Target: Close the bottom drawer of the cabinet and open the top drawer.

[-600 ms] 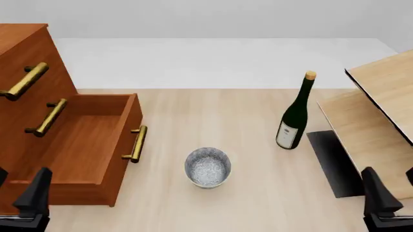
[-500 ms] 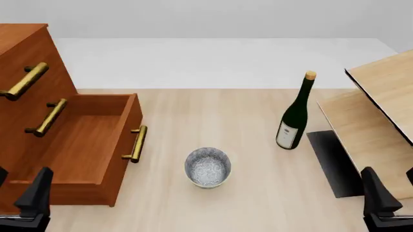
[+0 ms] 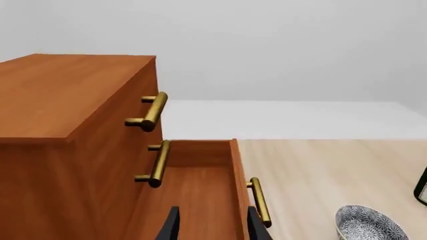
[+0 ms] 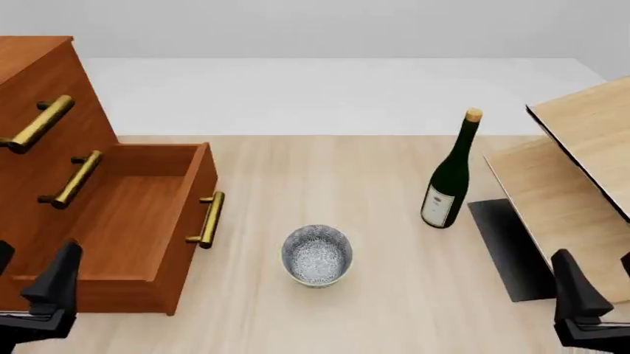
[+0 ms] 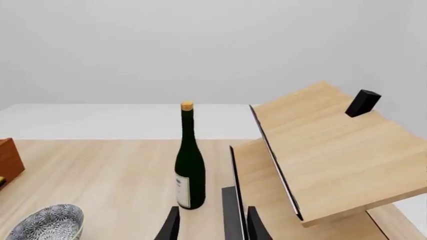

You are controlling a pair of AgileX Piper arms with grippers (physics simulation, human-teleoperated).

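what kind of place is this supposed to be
Most likely a simulated tabletop test scene, not a real room: a light wood table against blank grey-white surroundings, bearing a reddish-brown cabinet with its bottom drawer pulled open, a wine bottle and a patterned bowl.

Both arms end in matte black jaws: paired flat, tapered, pointed blades, plain and unmarked.

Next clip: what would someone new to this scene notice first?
Most striking is the large reddish-brown wooden cabinet at the table's left, its deep bottom drawer pulled wide open and empty, while the top drawer is shut. Toward the right stands an upright dark green wine bottle, and a grey patterned bowl sits near the middle. At the far right leans a pale light-wood shelf unit.
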